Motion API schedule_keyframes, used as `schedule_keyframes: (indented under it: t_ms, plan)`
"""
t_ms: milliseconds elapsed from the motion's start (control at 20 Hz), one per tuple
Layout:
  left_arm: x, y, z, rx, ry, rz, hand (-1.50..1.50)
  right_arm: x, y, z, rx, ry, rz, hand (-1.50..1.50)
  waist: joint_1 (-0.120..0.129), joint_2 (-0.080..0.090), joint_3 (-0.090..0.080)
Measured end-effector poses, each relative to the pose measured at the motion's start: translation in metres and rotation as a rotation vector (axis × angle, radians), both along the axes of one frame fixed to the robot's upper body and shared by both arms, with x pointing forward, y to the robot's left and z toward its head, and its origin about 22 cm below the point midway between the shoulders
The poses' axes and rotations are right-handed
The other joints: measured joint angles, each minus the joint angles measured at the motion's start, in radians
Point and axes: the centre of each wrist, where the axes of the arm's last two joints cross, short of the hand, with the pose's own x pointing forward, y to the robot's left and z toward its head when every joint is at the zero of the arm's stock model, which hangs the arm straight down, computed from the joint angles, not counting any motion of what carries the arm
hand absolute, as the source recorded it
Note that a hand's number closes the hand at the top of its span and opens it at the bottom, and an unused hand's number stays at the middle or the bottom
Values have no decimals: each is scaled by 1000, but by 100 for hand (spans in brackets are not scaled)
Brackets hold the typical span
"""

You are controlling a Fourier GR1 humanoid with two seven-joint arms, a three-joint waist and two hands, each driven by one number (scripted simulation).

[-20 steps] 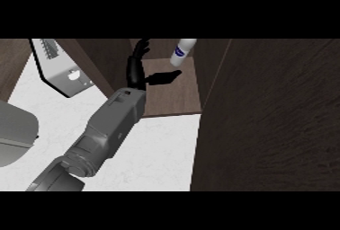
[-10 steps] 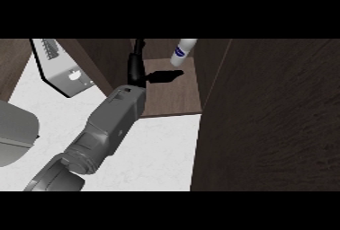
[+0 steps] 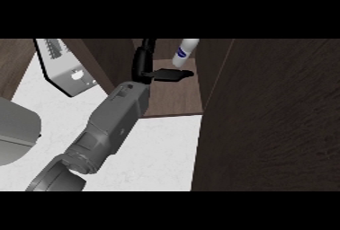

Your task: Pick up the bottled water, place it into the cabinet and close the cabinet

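The bottled water (image 3: 185,52), white with a blue label, stands tilted-looking at the back of the dark wood cabinet's shelf (image 3: 176,99). My left hand (image 3: 142,67) is inside the cabinet just left of the bottle. Its fingers point straight up and away, and its thumb sticks out to the right, with the tip just below the bottle. The hand is open and holds nothing. I cannot tell whether the thumb tip touches the bottle. The cabinet door (image 3: 279,121) stands open at the right as a large dark panel. My right hand shows nowhere.
The white counter top (image 3: 159,148) lies below the cabinet. A grey metal appliance (image 3: 66,72) stands at the upper left. A grey rounded vessel (image 3: 13,134) sits at the left edge. The forearm (image 3: 109,126) crosses the counter diagonally.
The spread fingers have drawn together and straightened, and the hand has shifted slightly deeper into the cabinet. The bottle has stayed where it was.
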Motion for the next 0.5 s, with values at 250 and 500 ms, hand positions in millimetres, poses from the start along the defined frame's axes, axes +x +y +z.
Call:
schedule_keyframes:
  t_ms: [250, 500]
  plan:
    - [-1, -4, 6, -81, 4, -83, -150, -2, -6, -2, -20, -2, -15, -150, 19, -9, 1]
    - [-13, -13, 6, -145, 2, -132, -150, -2, -4, -2, -12, 6, -10, -150, 35, -17, 1]
